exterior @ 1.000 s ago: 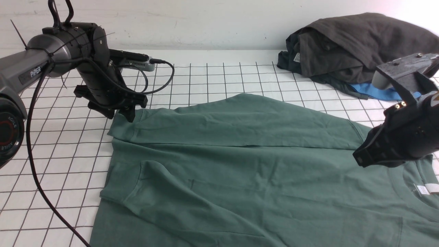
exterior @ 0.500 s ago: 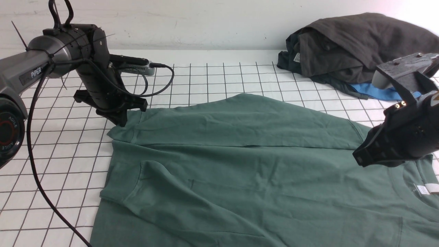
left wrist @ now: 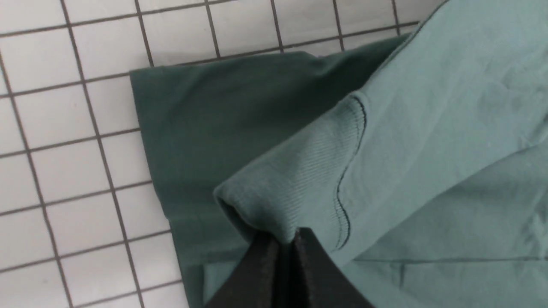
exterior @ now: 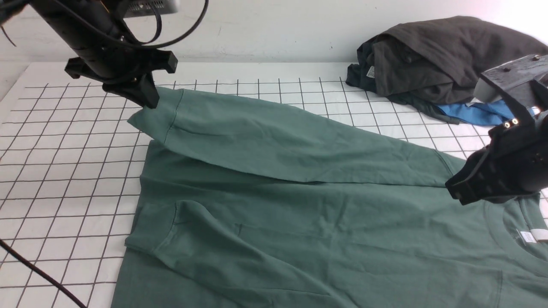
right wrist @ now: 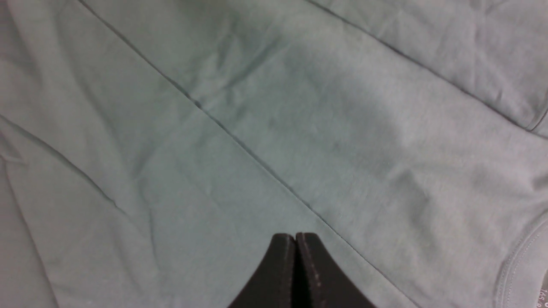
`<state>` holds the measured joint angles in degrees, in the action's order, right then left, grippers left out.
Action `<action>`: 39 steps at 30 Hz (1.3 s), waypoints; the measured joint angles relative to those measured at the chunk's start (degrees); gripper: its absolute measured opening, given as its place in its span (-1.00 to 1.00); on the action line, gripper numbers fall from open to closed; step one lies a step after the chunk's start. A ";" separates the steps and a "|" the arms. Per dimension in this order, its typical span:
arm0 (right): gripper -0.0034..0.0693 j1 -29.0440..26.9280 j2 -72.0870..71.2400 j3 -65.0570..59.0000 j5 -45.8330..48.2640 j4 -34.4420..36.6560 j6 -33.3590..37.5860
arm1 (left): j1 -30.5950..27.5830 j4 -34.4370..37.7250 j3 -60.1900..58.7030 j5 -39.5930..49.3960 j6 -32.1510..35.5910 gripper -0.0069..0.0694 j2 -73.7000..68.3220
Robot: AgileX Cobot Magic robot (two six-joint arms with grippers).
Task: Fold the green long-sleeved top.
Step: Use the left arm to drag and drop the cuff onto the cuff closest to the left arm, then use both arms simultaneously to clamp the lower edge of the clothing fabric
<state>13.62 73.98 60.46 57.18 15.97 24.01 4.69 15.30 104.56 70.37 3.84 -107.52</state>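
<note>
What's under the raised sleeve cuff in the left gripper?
A darker, shadowed layer of the green long-sleeved top lying flat on the gridded table; the table beneath it is covered.

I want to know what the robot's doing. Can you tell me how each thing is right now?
green long-sleeved top: spread flat, one sleeve lying across it, the other held up by its cuff.
left gripper: jaws shut on that cuff.
right gripper: jaws shut, holding nothing, above the top.
dark grey garment: crumpled in a heap.
blue garment: mostly buried under that heap.
</note>
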 joint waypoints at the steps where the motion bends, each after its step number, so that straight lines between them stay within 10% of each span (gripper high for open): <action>1: -0.94 0.00 -0.70 0.00 0.26 0.00 0.00 | 0.00 0.00 -1.12 0.00 -0.10 -0.81 1.58; 18: -0.94 3.06 -5.61 0.00 4.36 3.57 0.11 | 0.00 1.56 -49.35 -16.78 0.58 -0.79 21.14; 28: -0.94 18.69 -5.69 0.00 13.60 -5.58 -4.78 | 0.67 2.53 -54.65 -18.79 9.56 -0.01 22.36; 39: -0.94 25.04 -12.12 -4.43 14.05 -8.19 -9.79 | 29.10 -0.81 -59.22 -9.13 21.86 0.28 33.44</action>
<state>38.65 61.85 56.02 71.24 7.77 14.22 33.78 14.49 45.34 61.24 25.69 -74.08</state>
